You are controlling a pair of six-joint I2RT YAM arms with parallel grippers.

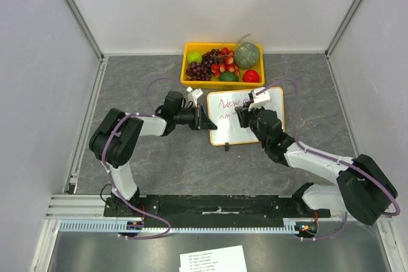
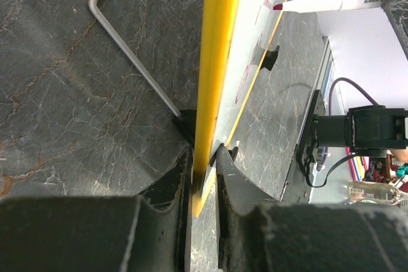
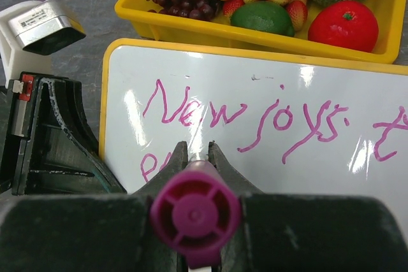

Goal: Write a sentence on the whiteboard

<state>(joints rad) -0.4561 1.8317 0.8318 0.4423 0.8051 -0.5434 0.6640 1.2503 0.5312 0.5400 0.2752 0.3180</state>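
Lighting bright, even, from overhead. Shadows under the arms on the table (image 1: 191, 164) are soft and faint. Vertical glare streaks cross the whiteboard (image 3: 223, 81) in the right wrist view. There the marker (image 3: 195, 214), nearest the lens, is out of focus. In its own view the left gripper (image 2: 204, 160) is dark and blurred, and the far right background is washed out.

You look steeply down on the whole bench (image 1: 191, 164) from above its near edge; both wrist cameras sit close to the whiteboard (image 3: 255, 90), left edge-on, right facing its front.
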